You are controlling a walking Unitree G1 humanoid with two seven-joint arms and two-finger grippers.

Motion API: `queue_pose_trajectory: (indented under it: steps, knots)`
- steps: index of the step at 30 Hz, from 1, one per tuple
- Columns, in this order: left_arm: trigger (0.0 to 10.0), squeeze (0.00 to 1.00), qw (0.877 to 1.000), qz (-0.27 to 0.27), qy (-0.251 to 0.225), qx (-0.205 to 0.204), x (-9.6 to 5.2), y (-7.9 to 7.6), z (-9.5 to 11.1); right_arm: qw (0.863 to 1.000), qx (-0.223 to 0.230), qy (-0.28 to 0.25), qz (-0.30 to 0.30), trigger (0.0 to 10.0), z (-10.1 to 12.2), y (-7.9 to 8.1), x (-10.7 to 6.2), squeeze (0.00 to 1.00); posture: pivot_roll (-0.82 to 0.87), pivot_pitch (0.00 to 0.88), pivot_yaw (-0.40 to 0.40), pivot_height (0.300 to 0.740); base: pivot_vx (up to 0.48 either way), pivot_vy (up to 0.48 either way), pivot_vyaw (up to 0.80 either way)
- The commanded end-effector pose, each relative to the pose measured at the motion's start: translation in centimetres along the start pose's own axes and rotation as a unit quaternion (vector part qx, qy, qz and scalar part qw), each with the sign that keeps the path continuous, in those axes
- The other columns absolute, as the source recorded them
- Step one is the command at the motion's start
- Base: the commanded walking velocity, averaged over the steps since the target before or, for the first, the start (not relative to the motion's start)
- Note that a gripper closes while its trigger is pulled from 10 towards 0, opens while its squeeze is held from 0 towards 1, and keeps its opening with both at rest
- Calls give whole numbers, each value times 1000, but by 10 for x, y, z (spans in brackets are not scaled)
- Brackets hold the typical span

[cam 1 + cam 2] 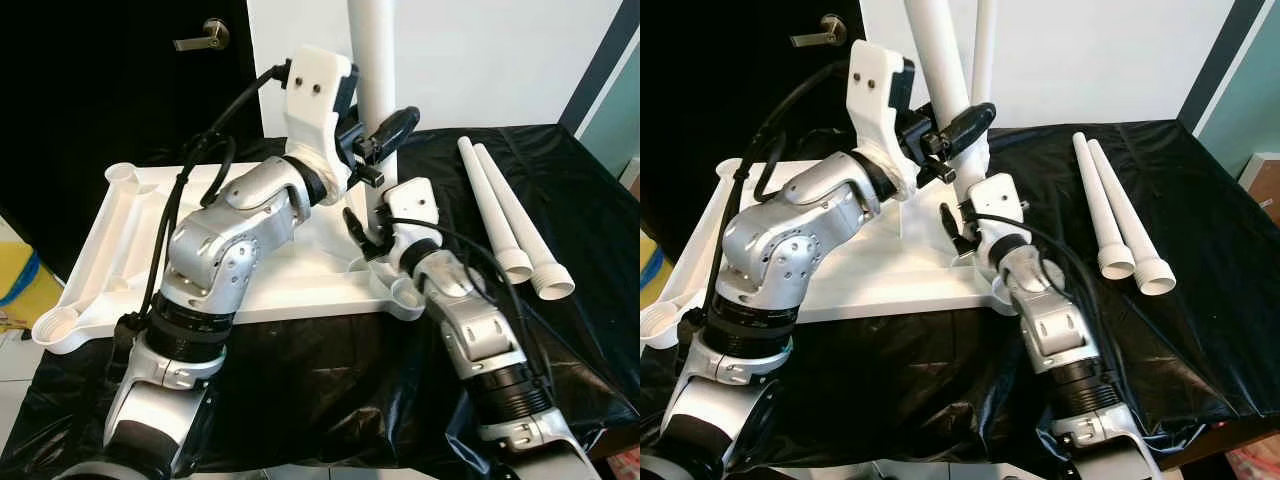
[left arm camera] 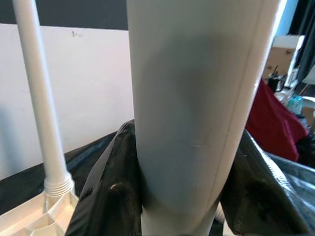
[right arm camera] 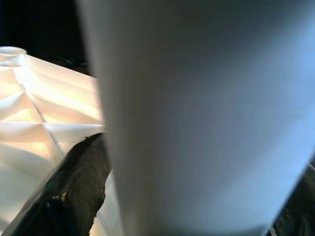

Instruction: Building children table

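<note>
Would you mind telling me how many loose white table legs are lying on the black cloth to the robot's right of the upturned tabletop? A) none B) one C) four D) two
D: two loose legs lie side by side on the black cloth, apart from the tabletop, while both grippers work at an upright leg held above it.
</note>
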State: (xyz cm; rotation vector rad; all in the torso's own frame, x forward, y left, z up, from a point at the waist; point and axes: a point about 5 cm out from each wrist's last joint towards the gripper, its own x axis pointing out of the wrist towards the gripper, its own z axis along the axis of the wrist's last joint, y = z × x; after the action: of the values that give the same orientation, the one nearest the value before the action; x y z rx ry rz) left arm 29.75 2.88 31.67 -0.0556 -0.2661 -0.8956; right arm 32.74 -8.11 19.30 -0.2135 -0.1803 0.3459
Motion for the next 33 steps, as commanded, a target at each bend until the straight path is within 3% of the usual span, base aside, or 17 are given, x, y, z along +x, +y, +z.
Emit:
queue_pose_trajectory:
  steps: [1, 12, 13, 14, 15, 16, 17, 19, 30, 31, 32, 33]
  knots:
    - [10000, 0, 999, -40, -14, 7, 8, -17, 6, 1000, -9, -10, 0, 10000, 6, 5, 6, 0, -26, 22, -21, 740, 0, 0, 0]
    - [10000, 0, 999, -43, -19, 8, 12, -23, 7, 999, -15, -26, -16, 10000, 10, 7, 12, 0, -24, 19, -20, 740, 0, 0, 0]
    - [10000, 0, 999, -43, -20, 9, 13, -23, 6, 999, -14, -27, -20, 5020, 10, 7, 12, 0, -25, 20, -20, 740, 0, 0, 0]
    - [10000, 0, 999, -43, -20, 10, 13, -23, 6, 999, -13, -28, -22, 5020, 11, 7, 12, 0, -25, 20, -20, 740, 0, 0, 0]
    - [10000, 0, 999, -41, -19, 14, 13, -23, 6, 999, -11, -30, -27, 2863, 11, 7, 13, 0, -24, 20, -20, 740, 0, 0, 0]
    - [10000, 0, 999, -39, -17, 17, 14, -23, 5, 999, -10, -31, -30, 1373, 11, 6, 13, 0, -24, 20, -20, 740, 0, 0, 0]
    - [10000, 0, 999, -39, -17, 17, 14, -23, 5, 999, -10, -31, -30, 1373, 11, 6, 13, 0, -24, 20, -20, 740, 0, 0, 0]
    - [10000, 0, 999, -40, -16, 20, 14, -24, 4, 999, -4, -33, -36, 0, 11, 5, 13, 0, -24, 19, -18, 740, 0, 0, 0]
    - [10000, 0, 999, -44, -14, 27, 17, -28, 3, 998, 7, -35, -49, 0, 8, 4, 13, 0, -23, 18, -16, 740, 0, 0, 0]
    - [10000, 0, 999, -44, -13, 27, 17, -28, 2, 998, 12, -34, -51, 1922, 7, 4, 13, 0, -21, 19, -15, 740, 0, 0, 0]
    - [10000, 0, 999, -46, -13, 26, 17, -28, 2, 998, 17, -31, -52, 10000, 6, 4, 13, 0, -21, 19, -15, 740, 0, 0, 0]
    - [10000, 0, 999, -46, -13, 26, 17, -28, 2, 998, 17, -31, -52, 10000, 6, 4, 13, 0, -21, 19, -15, 740, 0, 0, 0]
